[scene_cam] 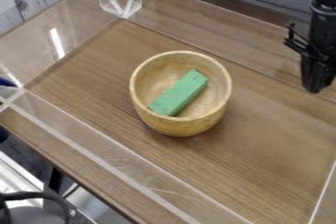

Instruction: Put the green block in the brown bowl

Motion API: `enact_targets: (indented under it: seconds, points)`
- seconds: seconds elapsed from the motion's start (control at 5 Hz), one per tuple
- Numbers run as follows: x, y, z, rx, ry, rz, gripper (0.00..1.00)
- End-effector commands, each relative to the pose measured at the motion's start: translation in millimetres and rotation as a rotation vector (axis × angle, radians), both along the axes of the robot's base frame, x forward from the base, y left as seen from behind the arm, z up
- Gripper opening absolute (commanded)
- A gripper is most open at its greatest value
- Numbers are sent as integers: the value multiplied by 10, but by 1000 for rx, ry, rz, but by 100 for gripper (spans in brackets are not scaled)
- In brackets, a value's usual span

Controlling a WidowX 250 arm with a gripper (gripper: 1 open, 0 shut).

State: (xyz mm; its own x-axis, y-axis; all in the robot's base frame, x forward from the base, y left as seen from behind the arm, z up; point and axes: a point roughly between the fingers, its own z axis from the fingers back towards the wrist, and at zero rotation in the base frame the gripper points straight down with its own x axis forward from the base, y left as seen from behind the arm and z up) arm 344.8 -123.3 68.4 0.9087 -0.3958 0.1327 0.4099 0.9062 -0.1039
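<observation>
Green block [179, 92], tan grained bowl [147, 111], black tool [315, 83].

Cut off by the right and top edges: the gripper [316, 83], fingertips a dark blur right of the brown bowl [147, 107]. Hidden by the green block: the bowl's inner floor beneath it.

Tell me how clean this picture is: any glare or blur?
Camera view: white glare streaks on the clear wall at left; the end effector is dark and soft-edged at the right border; the green block and the bowl read sharp, evenly lit.
</observation>
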Motion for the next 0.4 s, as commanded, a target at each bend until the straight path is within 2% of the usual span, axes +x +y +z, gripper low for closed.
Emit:
enact_targets:
  seconds: [0.0, 0.2]
  points:
    - [177, -42, 193, -21, -76, 13, 0]
    - [220, -51, 155, -19, -74, 30, 0]
